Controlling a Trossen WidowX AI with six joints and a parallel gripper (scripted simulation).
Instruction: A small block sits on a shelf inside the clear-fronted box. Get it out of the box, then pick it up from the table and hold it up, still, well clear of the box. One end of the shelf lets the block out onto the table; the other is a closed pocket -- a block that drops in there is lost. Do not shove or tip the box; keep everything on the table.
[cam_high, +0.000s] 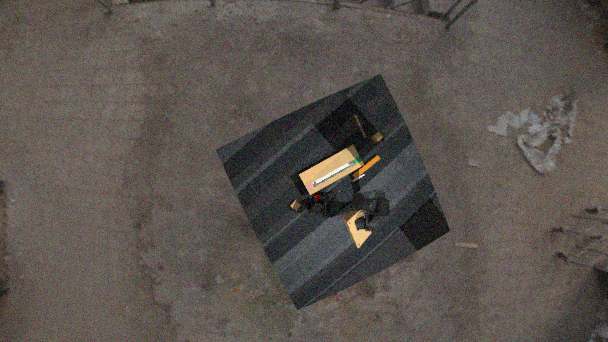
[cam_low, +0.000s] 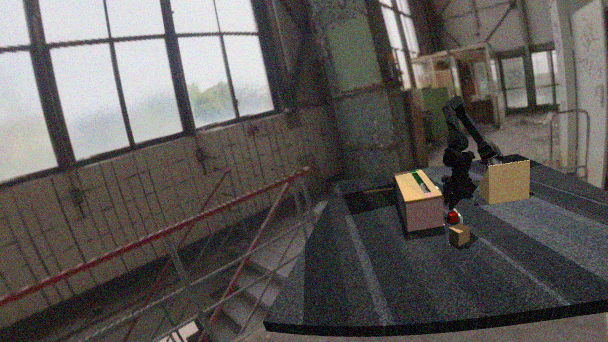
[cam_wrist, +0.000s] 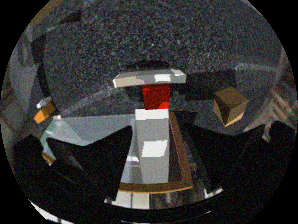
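Note:
The small red block (cam_high: 317, 197) (cam_low: 453, 216) (cam_wrist: 156, 96) is outside the box, low by its pink end. A white strip (cam_wrist: 150, 77) stands just beyond it in the wrist view. The wooden box (cam_high: 320, 172) (cam_low: 412, 189) stands upright, with a slot in its top, a pink near end and a green mark at the far end. My gripper (cam_low: 452, 206) (cam_wrist: 157, 128) is partly open and empty, low beside the box and just above the block. The block is ahead of the gap between the dark fingers in the wrist view. Whether it touches the white strip is unclear.
A small wooden cube (cam_high: 296, 205) (cam_low: 459, 236) (cam_wrist: 230, 106) stands close to the block. An orange bar (cam_high: 366, 167) (cam_wrist: 45, 113) lies by the box's green end. A second cube (cam_high: 377, 136) and a thin stick (cam_high: 360, 126) lie past that end. A large wooden wedge (cam_high: 358, 235) (cam_low: 509, 182) stands by the arm's base.

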